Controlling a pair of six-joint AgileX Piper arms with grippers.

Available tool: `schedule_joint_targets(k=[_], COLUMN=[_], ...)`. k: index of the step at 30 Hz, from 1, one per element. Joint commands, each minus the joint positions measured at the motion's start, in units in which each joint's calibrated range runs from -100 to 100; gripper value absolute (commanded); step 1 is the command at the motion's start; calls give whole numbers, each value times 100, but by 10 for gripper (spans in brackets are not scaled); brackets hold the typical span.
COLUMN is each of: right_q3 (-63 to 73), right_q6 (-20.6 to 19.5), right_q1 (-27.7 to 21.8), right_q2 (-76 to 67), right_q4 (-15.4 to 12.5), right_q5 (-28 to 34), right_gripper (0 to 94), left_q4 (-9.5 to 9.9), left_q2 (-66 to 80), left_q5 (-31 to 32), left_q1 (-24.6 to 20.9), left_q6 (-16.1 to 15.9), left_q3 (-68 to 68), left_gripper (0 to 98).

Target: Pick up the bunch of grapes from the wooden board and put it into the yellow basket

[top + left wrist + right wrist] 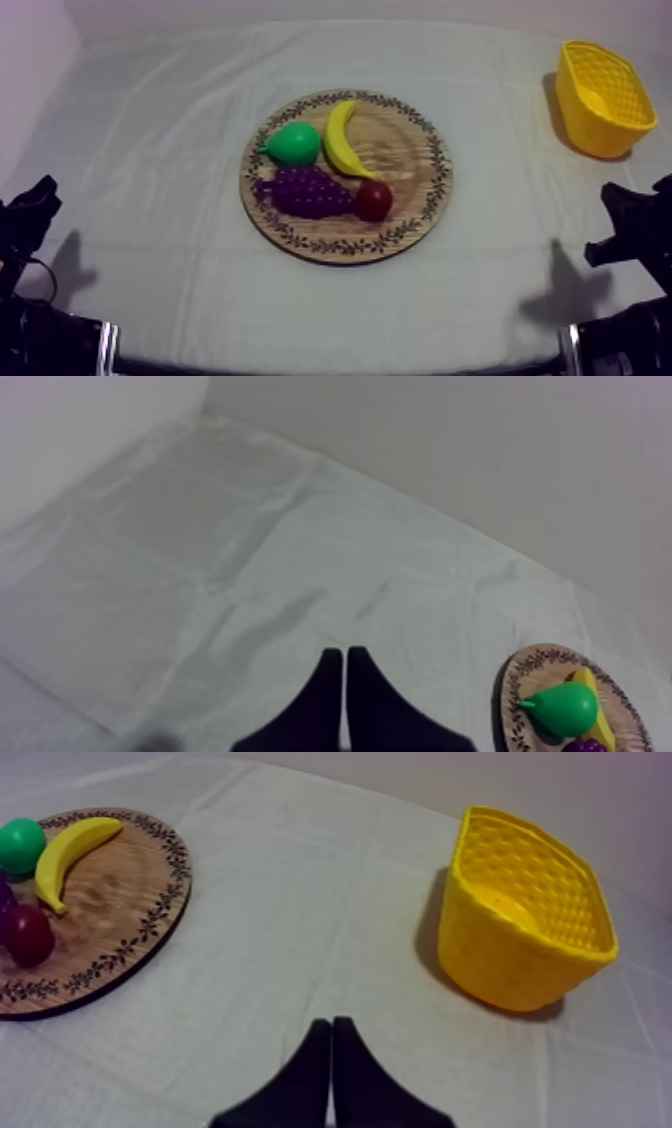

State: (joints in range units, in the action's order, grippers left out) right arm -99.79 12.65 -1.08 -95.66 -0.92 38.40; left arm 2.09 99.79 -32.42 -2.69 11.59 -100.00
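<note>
With my left jaws and right jaws both pressed together, empty, I'd spread the right pair over the purple toy bunch of grapes [305,192] on the round patterned wooden board [405,165], avoiding the small red fruit [374,200] touching it.

The left gripper [344,653] lies closed, fingers together as a narrow wedge. The right gripper [331,1022] looks the same.

A creased grey-white cloth [150,250] lies before what seems a plain pale wall [480,446].
</note>
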Motion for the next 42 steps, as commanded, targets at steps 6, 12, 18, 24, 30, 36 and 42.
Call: schedule_joint_targets(k=[6,12,18,24,30,36,42], right_q3=[1,1,1,8,539,1948,3612], right_q6=[-52,-48,-67,-226,-384,-480,-148], right_q1=[1,1,6,80,217,469,733], right_q2=[-2,-2,-2,209,1086,2347,3704], right_q4=[2,2,2,69,161,106,-181], right_q5=[-1,-1,-1,-220,-605,-297,385], right_gripper=[5,5,5,3,3,2,2], left_q4=[-1,-1,-1,-1,-1,-1,-1], left_q2=[-5,-5,-5,-5,-5,-5,-5], left_q5=[1,1,1,1,1,1,1], left_q1=[-3,-3,-3,-3,-3,-3,-3], left_q6=[1,1,1,1,0,1,1], left_q3=[0,0,0,0,0,0,0], left_gripper=[1,1,1,1,1,1,1])
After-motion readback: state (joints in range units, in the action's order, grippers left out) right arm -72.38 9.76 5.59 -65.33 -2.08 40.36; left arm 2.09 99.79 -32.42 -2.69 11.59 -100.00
